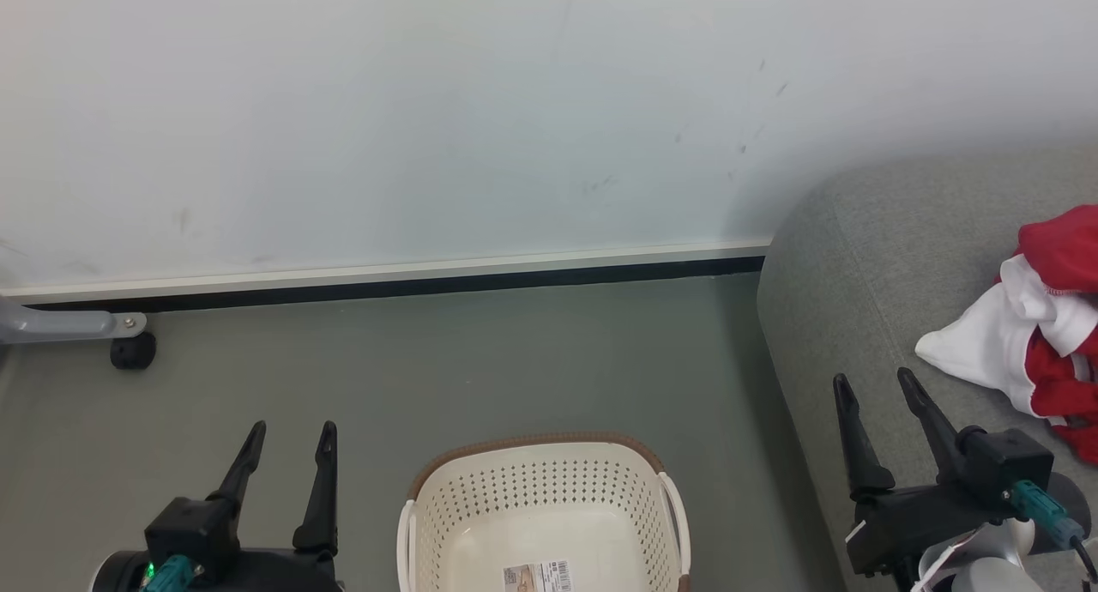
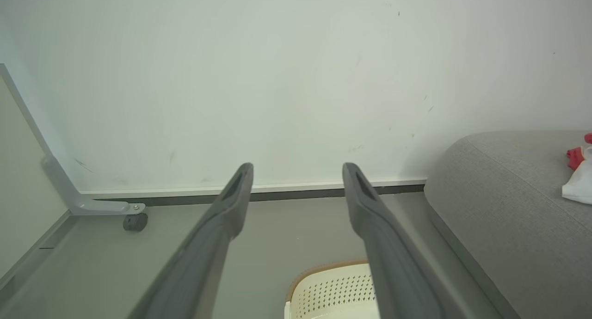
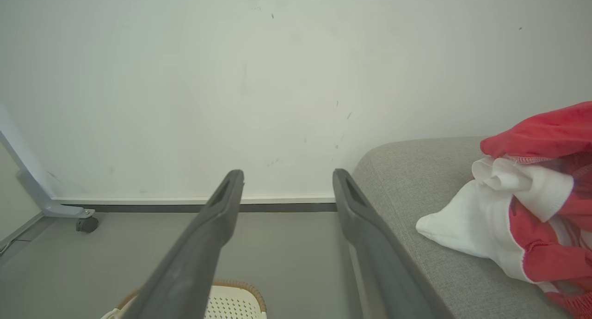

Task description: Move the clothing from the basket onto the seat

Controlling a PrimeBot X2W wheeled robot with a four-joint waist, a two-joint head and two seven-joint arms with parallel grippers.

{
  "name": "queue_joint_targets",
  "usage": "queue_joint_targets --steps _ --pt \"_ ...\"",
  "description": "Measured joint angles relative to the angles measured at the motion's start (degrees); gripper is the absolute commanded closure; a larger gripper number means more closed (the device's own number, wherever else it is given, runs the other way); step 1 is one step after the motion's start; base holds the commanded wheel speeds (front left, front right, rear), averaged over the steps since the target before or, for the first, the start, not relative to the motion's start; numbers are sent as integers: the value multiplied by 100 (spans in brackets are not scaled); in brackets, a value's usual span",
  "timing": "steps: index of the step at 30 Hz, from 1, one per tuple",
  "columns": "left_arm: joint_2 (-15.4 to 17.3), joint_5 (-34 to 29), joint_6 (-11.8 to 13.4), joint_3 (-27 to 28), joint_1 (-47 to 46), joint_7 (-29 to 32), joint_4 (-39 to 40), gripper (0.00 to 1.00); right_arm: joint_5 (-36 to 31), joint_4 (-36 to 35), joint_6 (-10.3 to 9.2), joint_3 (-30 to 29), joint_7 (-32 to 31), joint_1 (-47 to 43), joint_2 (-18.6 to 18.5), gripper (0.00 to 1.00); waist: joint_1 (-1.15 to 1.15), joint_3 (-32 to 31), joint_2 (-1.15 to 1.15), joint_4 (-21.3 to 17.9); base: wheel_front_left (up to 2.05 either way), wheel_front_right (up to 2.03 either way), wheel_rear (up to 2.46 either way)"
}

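The clothing (image 1: 1038, 335), red pieces bunched with a white one, lies in a heap on the light grey seat (image 1: 858, 266) at the right. The same heap of clothing (image 3: 522, 208) rests on the seat (image 3: 416, 171), and a corner of the clothing (image 2: 578, 180) shows on the seat (image 2: 499, 194). The cream basket (image 1: 540, 515) stands on the floor at bottom centre, holding only a label. My left gripper (image 1: 290, 442) is open to the left of the basket. My right gripper (image 1: 875, 386) is open over the seat's front edge, short of the clothing.
A white wall with a dark baseboard (image 1: 386, 287) runs behind the floor. A grey metal leg with a black caster (image 1: 133, 350) stands at the far left. The green-grey floor (image 1: 515, 360) lies between the basket and the wall.
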State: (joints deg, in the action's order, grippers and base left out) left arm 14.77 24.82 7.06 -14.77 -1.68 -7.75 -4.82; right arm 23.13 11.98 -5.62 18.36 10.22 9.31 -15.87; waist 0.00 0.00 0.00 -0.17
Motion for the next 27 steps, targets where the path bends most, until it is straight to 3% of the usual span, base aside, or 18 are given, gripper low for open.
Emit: queue_joint_targets --steps 27 --pt "-99 -167 7 337 96 54 115 0 -146 -767 -111 -204 -598 -269 -62 0 1 37 0 15 0 0 0"
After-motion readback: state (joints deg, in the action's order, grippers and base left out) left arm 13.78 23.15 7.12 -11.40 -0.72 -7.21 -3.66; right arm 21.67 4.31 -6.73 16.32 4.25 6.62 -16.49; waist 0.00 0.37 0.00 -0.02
